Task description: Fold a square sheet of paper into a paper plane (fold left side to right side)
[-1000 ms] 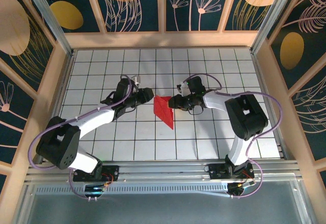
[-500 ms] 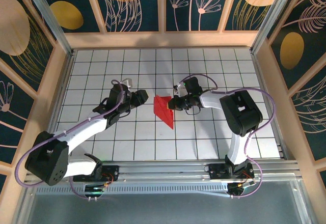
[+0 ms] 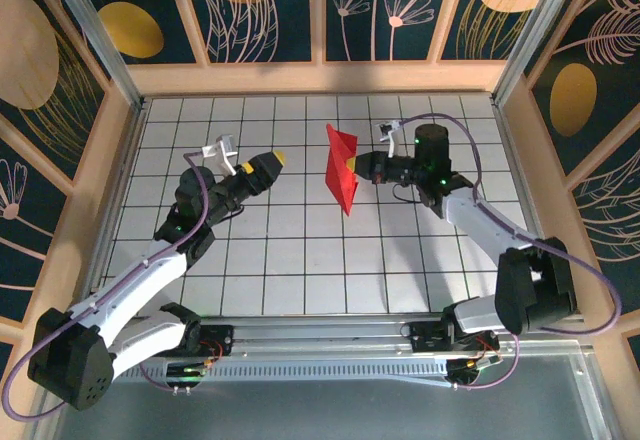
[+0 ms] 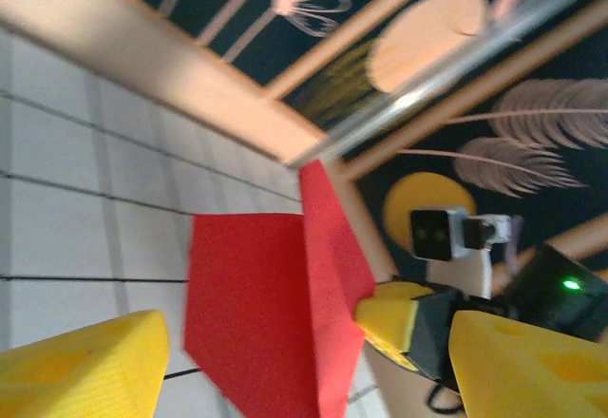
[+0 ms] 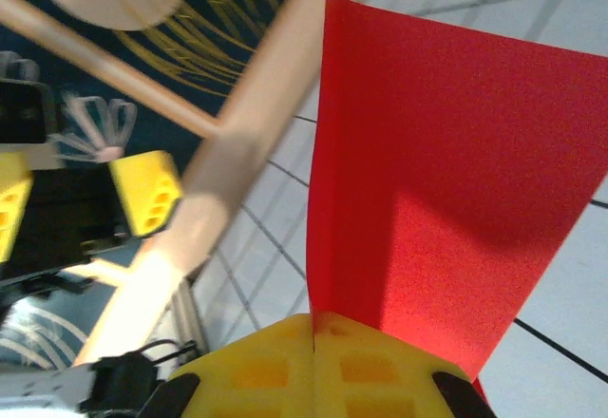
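Lab-style robot booth — gridded table (image 3: 300,280), framed patterned walls (image 3: 265,10).

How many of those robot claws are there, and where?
2. The left claw sits open, left of the red paper; the right claw is shut on that paper's edge. None seems hidden.

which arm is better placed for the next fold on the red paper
Right, probably. The right gripper is shut on the red paper at its edge and controls it; the left gripper stands open off to its left, touching nothing.
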You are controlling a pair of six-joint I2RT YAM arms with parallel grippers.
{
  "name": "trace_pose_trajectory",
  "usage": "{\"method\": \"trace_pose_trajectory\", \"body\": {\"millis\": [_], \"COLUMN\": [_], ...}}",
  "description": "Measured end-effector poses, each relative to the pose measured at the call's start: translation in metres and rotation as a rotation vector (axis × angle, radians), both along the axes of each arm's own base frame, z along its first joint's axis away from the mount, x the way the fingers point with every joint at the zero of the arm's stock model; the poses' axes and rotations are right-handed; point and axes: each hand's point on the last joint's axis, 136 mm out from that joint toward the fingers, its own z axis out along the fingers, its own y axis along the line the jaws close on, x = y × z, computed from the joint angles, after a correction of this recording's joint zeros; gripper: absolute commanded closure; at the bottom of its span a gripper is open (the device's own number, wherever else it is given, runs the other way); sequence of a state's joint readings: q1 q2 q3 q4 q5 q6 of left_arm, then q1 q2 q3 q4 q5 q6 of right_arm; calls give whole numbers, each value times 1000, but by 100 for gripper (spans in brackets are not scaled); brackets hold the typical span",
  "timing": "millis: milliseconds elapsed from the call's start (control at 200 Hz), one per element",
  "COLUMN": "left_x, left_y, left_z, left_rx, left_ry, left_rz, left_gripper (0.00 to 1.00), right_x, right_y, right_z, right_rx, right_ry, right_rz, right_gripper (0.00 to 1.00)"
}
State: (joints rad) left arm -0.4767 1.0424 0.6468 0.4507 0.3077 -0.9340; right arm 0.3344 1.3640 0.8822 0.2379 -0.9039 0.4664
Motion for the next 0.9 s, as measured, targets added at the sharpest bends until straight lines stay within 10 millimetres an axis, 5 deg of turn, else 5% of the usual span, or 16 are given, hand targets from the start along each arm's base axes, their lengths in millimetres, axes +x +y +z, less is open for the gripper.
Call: {"method": "trace_pose_trajectory", "body": {"millis": [185, 385, 541, 901], "left_x": [-8, -12, -12, -10], "left_y": [-35, -60, -76, -82], "left_z": [30, 37, 31, 27], "left_rx": [-72, -76, -67, -46], "left_ry": [-62, -73, -52, -59], "left_rz": [-220, -344, -395, -405], "left_gripper": [30, 35, 39, 71], "right_x": [-24, -43, -52, -55], "right_y": [7, 20, 28, 34], "right_z": [35, 54, 59, 57], "right_rx": [145, 217, 234, 239], "right_ry": [-27, -22, -14, 14], "right_rz": [114, 200, 242, 256], "right_gripper": [100, 100, 100, 100]}}
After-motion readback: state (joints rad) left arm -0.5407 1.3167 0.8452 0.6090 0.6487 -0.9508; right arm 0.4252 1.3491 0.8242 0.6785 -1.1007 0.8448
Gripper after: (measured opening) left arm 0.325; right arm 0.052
